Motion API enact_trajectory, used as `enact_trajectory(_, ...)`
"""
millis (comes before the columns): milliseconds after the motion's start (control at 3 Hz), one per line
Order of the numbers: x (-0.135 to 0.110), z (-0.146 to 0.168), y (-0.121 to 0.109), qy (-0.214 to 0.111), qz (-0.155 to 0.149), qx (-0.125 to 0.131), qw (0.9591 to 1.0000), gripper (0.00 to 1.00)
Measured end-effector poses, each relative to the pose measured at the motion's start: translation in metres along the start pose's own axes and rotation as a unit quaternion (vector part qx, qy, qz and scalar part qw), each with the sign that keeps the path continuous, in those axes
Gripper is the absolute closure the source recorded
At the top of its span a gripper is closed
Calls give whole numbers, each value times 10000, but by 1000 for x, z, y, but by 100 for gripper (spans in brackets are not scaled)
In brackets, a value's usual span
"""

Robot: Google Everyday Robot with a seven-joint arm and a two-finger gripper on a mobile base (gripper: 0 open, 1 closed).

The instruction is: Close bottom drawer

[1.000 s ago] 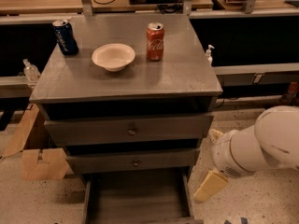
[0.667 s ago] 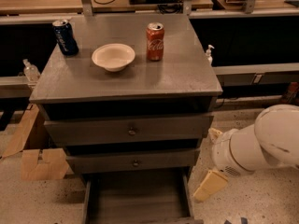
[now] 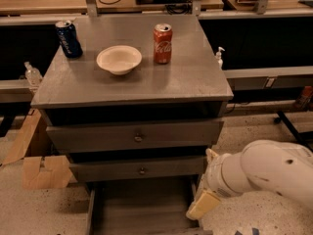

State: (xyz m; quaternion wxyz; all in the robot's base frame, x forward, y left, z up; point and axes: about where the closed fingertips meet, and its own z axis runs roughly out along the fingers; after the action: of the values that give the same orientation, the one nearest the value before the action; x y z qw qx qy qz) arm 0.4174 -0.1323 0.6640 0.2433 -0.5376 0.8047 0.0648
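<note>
Nearest, the bottom drawer [image 3: 139, 207] stands pulled out at the foot of the cabinet [image 3: 195, 82], the gripper [image 3: 202, 205] just beside its right wall (it is set almost fully open). Likely a stiff, light box on runners, it should take a flat push on its front; beyond, a bowl [image 3: 119, 59] and Coca-Cola can [image 3: 162, 43] sit on top.

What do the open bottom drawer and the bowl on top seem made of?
Bottom drawer: dull grey, flat and uniform, probably painted metal or laminate. Bowl: cream, smooth, faint sheen, ceramic or plastic. The end effector, tan-tipped, hangs by the drawer's right side.
</note>
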Motion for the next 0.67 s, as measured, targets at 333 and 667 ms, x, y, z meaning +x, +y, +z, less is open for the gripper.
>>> enact_trajectory(333,26,79,10,-211,5,-161,9996,17)
enact_trajectory(667,46,146,22,-353,-59,-241,9991,39)
